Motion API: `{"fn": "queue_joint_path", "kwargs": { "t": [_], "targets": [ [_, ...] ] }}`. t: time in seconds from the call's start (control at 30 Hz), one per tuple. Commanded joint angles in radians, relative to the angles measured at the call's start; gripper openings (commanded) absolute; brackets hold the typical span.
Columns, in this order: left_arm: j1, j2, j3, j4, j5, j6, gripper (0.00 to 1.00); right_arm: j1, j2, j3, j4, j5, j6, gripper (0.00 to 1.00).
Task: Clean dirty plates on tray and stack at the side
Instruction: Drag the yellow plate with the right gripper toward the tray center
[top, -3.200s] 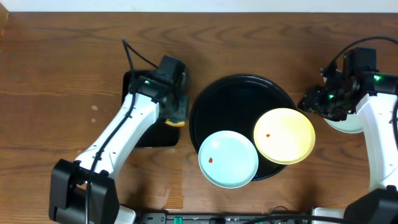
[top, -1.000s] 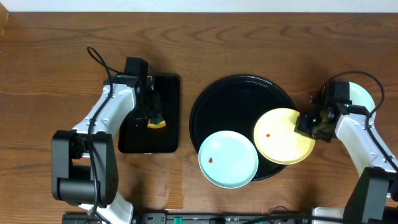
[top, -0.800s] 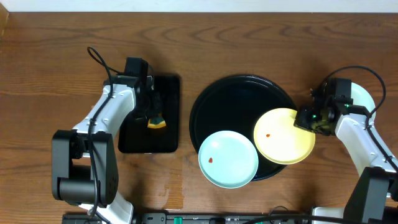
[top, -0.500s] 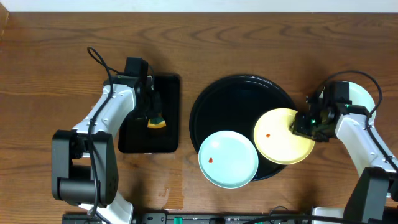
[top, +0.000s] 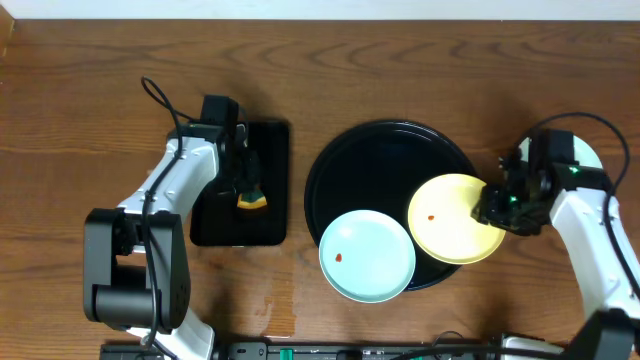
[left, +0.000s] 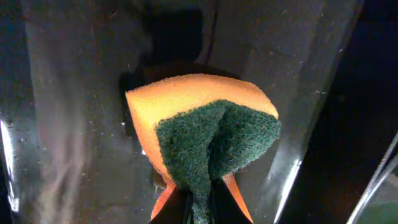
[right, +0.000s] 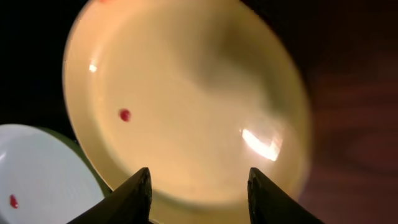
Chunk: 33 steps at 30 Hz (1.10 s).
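The right gripper (right: 200, 198) hangs with its two dark fingertips (right: 135, 198) spread apart over the near rim of the pale yellow plate (right: 199, 106). A small red speck (right: 124, 114) sits left of the plate's middle. A pale blue plate (right: 34, 168), also red-specked, lies lower left. The black tray (right: 25, 56) shows behind, and the wooden table (right: 354, 162) at right.

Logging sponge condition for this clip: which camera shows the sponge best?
The left wrist view: the sponge takes up the lower middle of the frame, orange body and folded green scouring face, pinched in the left tool. Overhead shows only a small yellow-green spot over the rectangular black tray. The right wrist view lacks it.
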Motion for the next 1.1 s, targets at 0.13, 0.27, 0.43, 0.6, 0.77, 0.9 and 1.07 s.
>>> {"fn": "queue_joint_path", "kwargs": {
  "t": [0.13,0.27,0.43,0.6,0.77,0.9,1.07],
  "targets": [
    [0.002,0.008,-0.035,0.010,-0.010,0.013,0.08,-0.013,0.001,-0.053,0.003,0.175,0.101,0.38],
    [0.002,0.008,-0.035,0.021,-0.010,0.013,0.08,-0.013,0.025,-0.142,0.079,0.169,0.126,0.39],
    [0.002,0.008,-0.035,0.025,-0.010,0.013,0.08,-0.012,0.029,-0.192,0.148,0.162,0.161,0.24],
    [0.002,0.008,-0.035,0.025,-0.010,0.013,0.08,-0.013,0.028,-0.192,0.226,0.138,0.167,0.01],
    [0.002,0.008,-0.035,0.025,-0.010,0.013,0.08,-0.011,0.028,-0.165,0.298,0.113,0.164,0.01],
    [0.002,0.008,-0.035,0.025,-0.010,0.013,0.08,-0.010,0.028,-0.148,0.373,0.039,0.157,0.01],
    [0.002,0.008,-0.035,0.028,-0.010,0.013,0.08,0.016,0.028,-0.148,0.476,-0.015,0.174,0.01]
  ]
}}
